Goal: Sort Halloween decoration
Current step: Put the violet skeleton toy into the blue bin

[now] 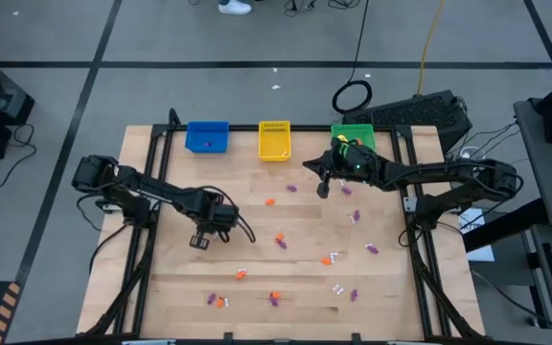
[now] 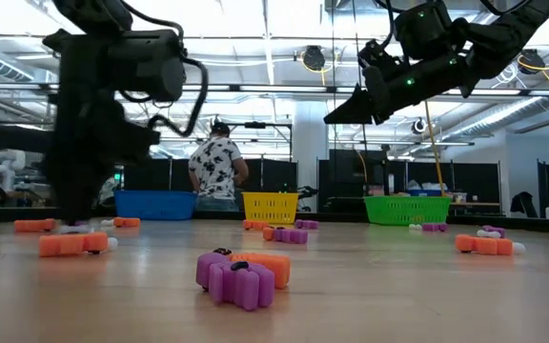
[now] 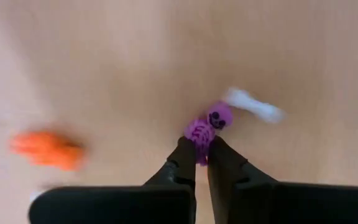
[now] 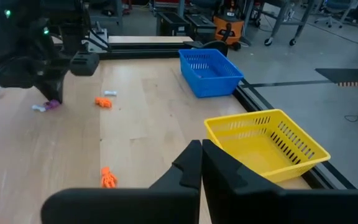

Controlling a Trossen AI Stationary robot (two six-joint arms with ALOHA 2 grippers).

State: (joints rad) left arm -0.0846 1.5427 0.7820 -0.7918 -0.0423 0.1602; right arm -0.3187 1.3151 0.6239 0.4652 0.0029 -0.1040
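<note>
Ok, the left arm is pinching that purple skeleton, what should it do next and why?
Probably lift straight up. The left end effector is shut on the purple skeleton, which is low at the table, with a white piece right beside it; rising first should clear that before heading to a basket.

Three baskets (image 1: 274, 140), many trinkets (image 1: 281, 242)

In the left wrist view the orange trinket (image 3: 47, 150) near the purple skeleton (image 3: 207, 124) is a blur, as is the white piece (image 3: 253, 106) beside the skeleton's head. The skeleton's lower body is hidden between the left gripper's (image 3: 202, 155) fingers. From above, trinket shapes are too small to tell.
</note>
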